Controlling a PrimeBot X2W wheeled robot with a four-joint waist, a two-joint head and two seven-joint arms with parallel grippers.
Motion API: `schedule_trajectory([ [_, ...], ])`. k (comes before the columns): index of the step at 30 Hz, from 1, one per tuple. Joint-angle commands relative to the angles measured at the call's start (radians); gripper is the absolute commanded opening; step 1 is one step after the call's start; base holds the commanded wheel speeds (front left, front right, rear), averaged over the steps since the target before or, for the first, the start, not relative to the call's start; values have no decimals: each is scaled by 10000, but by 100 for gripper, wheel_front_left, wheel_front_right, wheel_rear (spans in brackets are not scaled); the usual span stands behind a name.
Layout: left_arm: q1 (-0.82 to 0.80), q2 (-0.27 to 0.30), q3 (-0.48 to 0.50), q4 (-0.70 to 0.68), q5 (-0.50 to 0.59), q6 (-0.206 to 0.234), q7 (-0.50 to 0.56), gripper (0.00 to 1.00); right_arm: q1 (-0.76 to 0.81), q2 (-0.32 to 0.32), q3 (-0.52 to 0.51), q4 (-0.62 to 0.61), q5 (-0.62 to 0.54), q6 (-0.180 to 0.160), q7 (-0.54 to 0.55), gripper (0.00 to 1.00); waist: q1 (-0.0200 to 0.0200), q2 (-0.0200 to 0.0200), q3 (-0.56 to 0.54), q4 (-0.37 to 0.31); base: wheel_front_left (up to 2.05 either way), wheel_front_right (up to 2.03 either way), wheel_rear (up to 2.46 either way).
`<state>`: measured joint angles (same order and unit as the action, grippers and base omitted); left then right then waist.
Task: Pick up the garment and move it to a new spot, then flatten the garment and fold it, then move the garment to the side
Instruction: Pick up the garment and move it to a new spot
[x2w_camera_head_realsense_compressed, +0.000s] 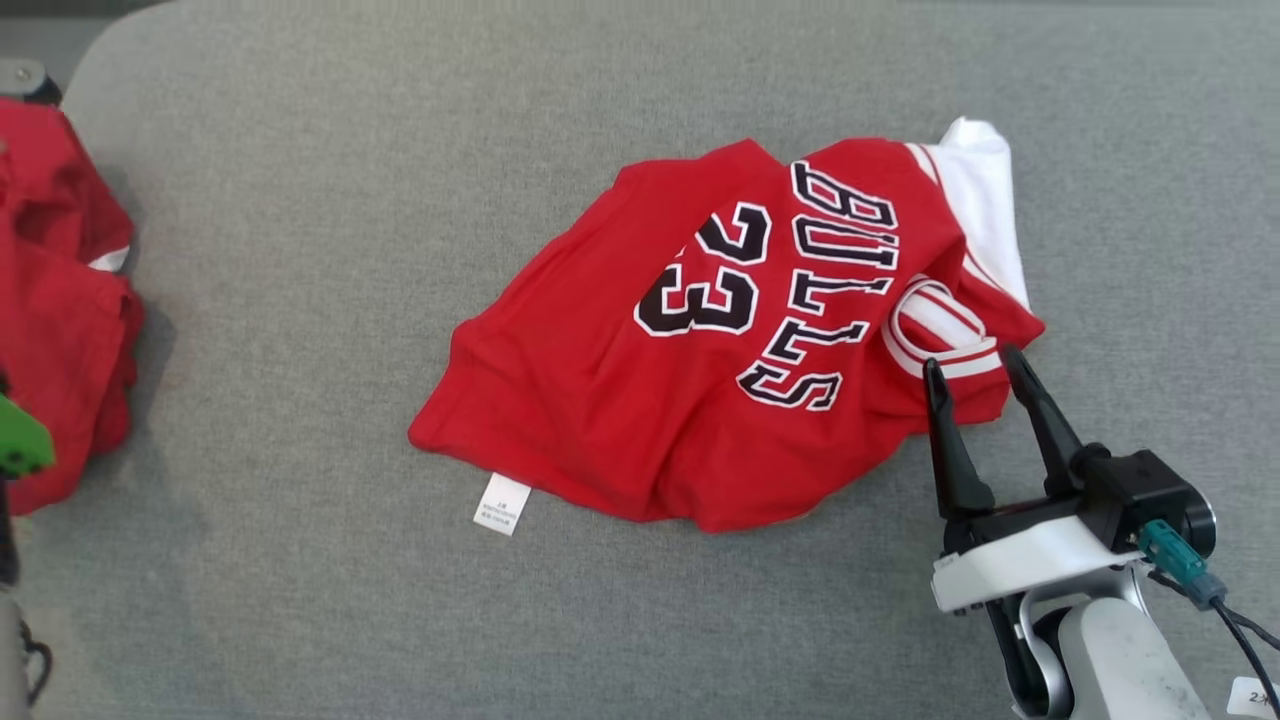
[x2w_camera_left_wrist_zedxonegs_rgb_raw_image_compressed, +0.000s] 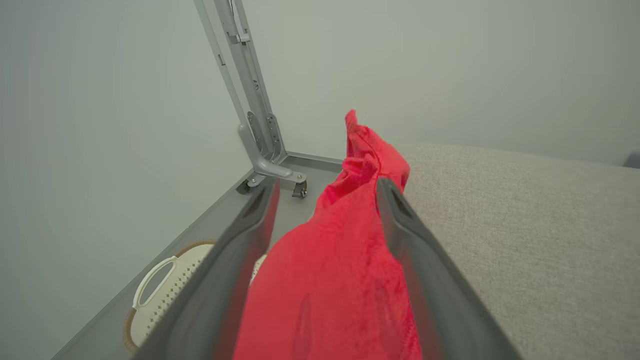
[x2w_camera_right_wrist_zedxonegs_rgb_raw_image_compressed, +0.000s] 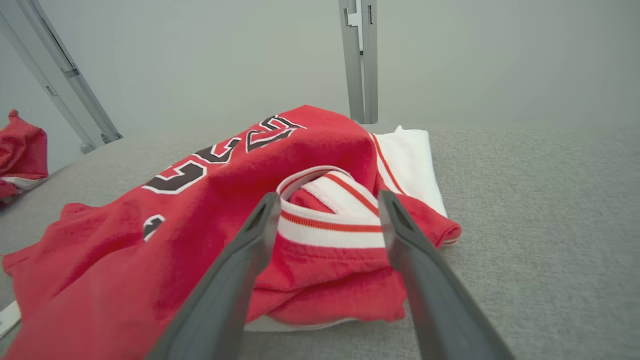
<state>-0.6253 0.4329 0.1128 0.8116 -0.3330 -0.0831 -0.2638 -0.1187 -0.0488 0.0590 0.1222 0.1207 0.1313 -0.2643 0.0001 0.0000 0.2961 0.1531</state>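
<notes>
A red jersey (x2w_camera_head_realsense_compressed: 640, 400) with "BULLS 23" in black and white lies crumpled on the grey table (x2w_camera_head_realsense_compressed: 300, 200), a white part (x2w_camera_head_realsense_compressed: 985, 200) at its far right. My right gripper (x2w_camera_head_realsense_compressed: 970, 360) stands open at the jersey's near-right edge, its fingertips on either side of the red-and-white striped collar (x2w_camera_head_realsense_compressed: 940, 325). In the right wrist view the collar (x2w_camera_right_wrist_zedxonegs_rgb_raw_image_compressed: 330, 220) sits just beyond the open right gripper (x2w_camera_right_wrist_zedxonegs_rgb_raw_image_compressed: 328, 197). My left gripper (x2w_camera_left_wrist_zedxonegs_rgb_raw_image_compressed: 325, 192) is open at the table's left edge, with another red cloth (x2w_camera_left_wrist_zedxonegs_rgb_raw_image_compressed: 330, 280) lying between its spread fingers.
A heap of red garments (x2w_camera_head_realsense_compressed: 55, 290) lies at the table's left edge, with a green part (x2w_camera_head_realsense_compressed: 20, 440) beside it. A white care label (x2w_camera_head_realsense_compressed: 502, 504) sticks out from the jersey's near hem. A white basket (x2w_camera_left_wrist_zedxonegs_rgb_raw_image_compressed: 165, 285) and a metal frame leg (x2w_camera_left_wrist_zedxonegs_rgb_raw_image_compressed: 260, 145) are on the floor.
</notes>
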Motion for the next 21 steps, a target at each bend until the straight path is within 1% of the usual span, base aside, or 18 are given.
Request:
schedule_trajectory([
  [1, 527, -165, 108, -534, 141, 40, -6, 100, 172, -29, 9, -4, 119, -11, -1, 100, -1, 0, -695, -138, 0, 0, 0],
  [3, 1313, -423, 182, -1475, 327, 29, -6, 100, 337, -26, 40, 20, 260, -10, -1, 100, -1, 0, -1093, -190, 0, 0, 0],
  [4, 1776, -643, 203, -1966, 396, -17, -6, 100, 426, -27, 48, 17, 337, -10, -1, 100, -1, 0, -1290, -217, 0, 0, 0],
  [5, 2540, -973, 168, -2862, 595, -72, -8, 100, 569, -26, 100, 21, 432, -10, -1, 100, -1, 0, -1656, -283, 0, 0, 0],
  [7, 3337, -1448, 37, -3804, 791, 22, -7, 100, 783, -27, 130, 70, 552, -10, -1, 100, -1, 0, -2074, -360, 0, 0, 0],
  [9, 4046, -1827, -23, -4640, 856, -20, -7, 100, 979, -27, 180, 83, 637, -10, -1, 100, -1, 0, -2428, -459, 0, 0, 0],
  [11, 4731, -2228, -206, -5362, 934, -122, -6, 100, 1127, -24, 249, 68, 684, -10, -1, 100, -1, 0, -2732, -594, 0, 0, 0],
  [15, 5648, -2700, -430, -6687, 1241, -284, -8, 100, 1392, -27, 276, -25, 668, -10, -1, 100, -1, 0, -3053, -923, 0, 0, 0],
  [18, 6375, -3232, -620, -7402, 1480, -310, -5, 100, 1484, -29, 254, -130, 577, -10, -1, 100, -1, 0, -3250, -1255, 0, 0, 0],
  [21, 6921, -3509, -675, -7772, 1633, -312, -6, 100, 1603, -26, 229, -253, 516, -10, -1, 100, -1, 0, -3412, -1609, 0, 0, 0],
])
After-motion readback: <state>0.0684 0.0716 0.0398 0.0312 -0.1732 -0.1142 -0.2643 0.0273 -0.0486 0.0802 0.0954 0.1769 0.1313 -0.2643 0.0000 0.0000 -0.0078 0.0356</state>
